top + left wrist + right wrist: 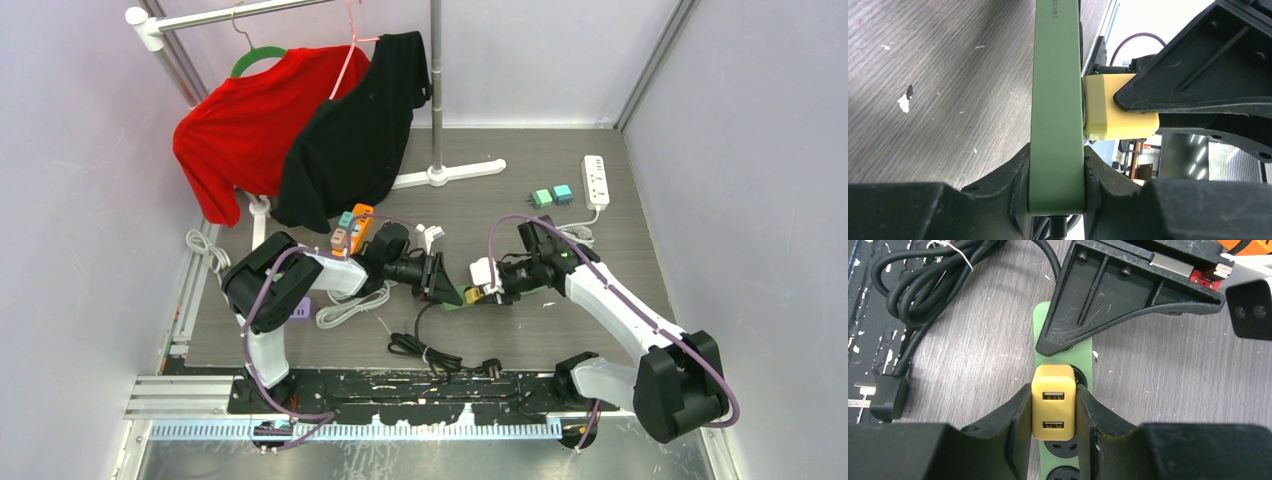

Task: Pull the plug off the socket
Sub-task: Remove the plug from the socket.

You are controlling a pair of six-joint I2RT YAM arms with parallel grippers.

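Observation:
A green power strip (1056, 125) is held above the grey table, also in the right wrist view (1064, 352) and the top view (455, 297). A yellow USB plug (1053, 401) sits in one of its sockets; it also shows in the left wrist view (1115, 110) and the top view (470, 296). My left gripper (1057, 180) is shut on the strip's end, where its black cord leaves. My right gripper (1053, 412) is shut on the yellow plug, one finger on each side. In the top view both grippers, left (436, 278) and right (487, 280), meet at mid-table.
The strip's black cord (923, 285) with its plug (490, 367) is coiled near the front edge. A white power strip (596, 181) and small teal cubes (552, 196) lie back right. A clothes rack with red and black shirts (300, 130) stands at back left, white cables (350, 305) by it.

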